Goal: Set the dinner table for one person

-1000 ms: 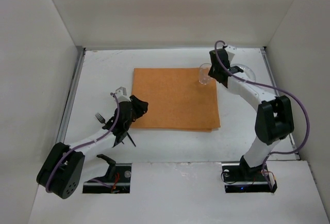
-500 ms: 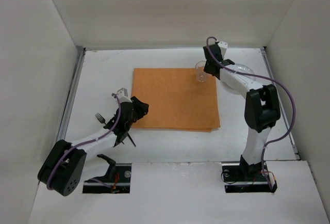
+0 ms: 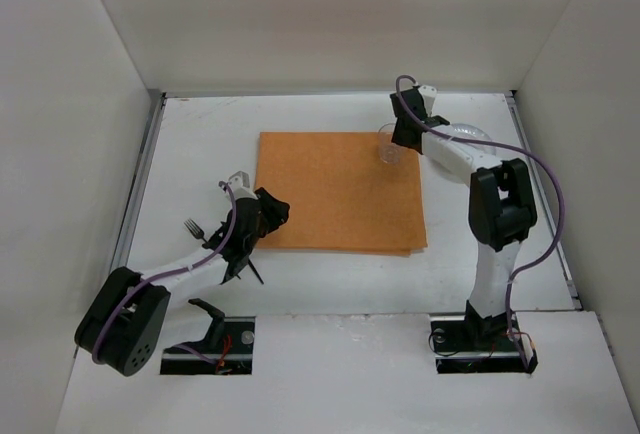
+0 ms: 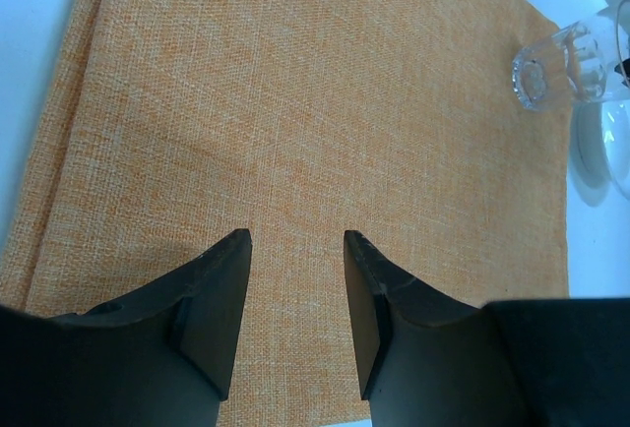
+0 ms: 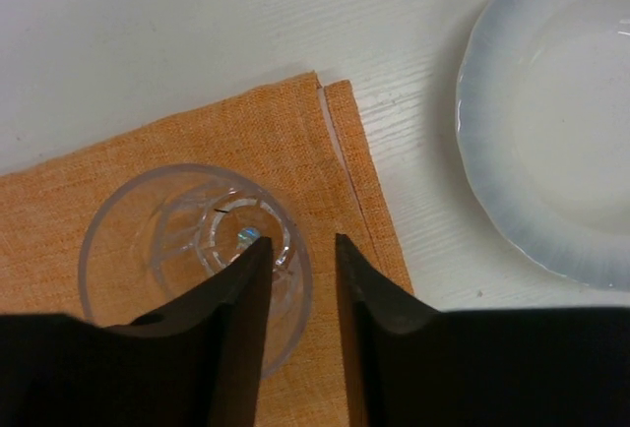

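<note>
Right gripper (image 3: 397, 140) (image 5: 300, 243): reached out to the far right corner of the orange woven cloth placemat (image 3: 335, 194) (image 5: 59, 211). Jaws narrowly parted and straddling the right side of the rim of a clear cut-glass tumbler (image 3: 388, 145) (image 5: 167, 240), one finger over the mouth, the other outside the wall. The gap looks wider than the thin glass wall in it; cannot tell whether either pad touches. The tumbler stands upright on the placemat corner. A pale white-blue round ceramic plate (image 3: 470, 134) (image 5: 512, 152) lies just beside the corner, off the cloth.

Left gripper (image 3: 272, 212) (image 4: 295, 240): jaws moderately open, with only the cloth's weave showing between them. It holds nothing and hangs over the near left part of the placemat. Its wrist view shows the tumbler (image 4: 551, 68) at the far corner.

The flat matte white dinner table (image 3: 200, 144) (image 5: 148, 33) fills the walled enclosure floor, with the placemat near its middle. A dark fork (image 3: 194, 226) lies on the bare top left of the left arm.
</note>
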Robot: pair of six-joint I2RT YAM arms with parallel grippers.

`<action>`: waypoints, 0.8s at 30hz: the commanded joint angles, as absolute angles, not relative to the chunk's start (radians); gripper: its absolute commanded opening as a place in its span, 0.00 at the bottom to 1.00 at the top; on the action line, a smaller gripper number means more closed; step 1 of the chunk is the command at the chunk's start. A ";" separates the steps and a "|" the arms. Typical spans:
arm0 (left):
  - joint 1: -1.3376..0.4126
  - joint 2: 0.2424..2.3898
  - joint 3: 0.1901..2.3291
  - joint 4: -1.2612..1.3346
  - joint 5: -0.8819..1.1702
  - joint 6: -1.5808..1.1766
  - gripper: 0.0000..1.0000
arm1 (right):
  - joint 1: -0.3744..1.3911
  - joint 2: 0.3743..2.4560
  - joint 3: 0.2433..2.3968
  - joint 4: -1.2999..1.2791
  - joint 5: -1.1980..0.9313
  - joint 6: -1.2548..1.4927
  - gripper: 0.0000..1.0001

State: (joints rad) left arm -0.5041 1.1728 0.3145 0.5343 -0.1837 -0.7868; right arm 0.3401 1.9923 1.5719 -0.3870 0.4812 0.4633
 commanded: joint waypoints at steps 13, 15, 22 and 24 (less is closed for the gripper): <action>-0.516 1.178 0.321 0.575 -0.192 -0.788 0.40 | 0.334 1.662 1.401 -0.226 0.416 0.485 0.64; -0.510 1.186 0.322 0.575 -0.181 -0.793 0.40 | 0.324 1.591 1.332 -0.171 0.397 0.495 0.66; -0.512 1.173 0.319 0.572 -0.187 -0.793 0.40 | 0.202 1.398 1.019 0.061 0.377 0.649 0.61; -0.518 1.164 0.319 0.572 -0.190 -0.795 0.40 | 0.142 1.375 0.935 0.116 0.359 0.713 0.59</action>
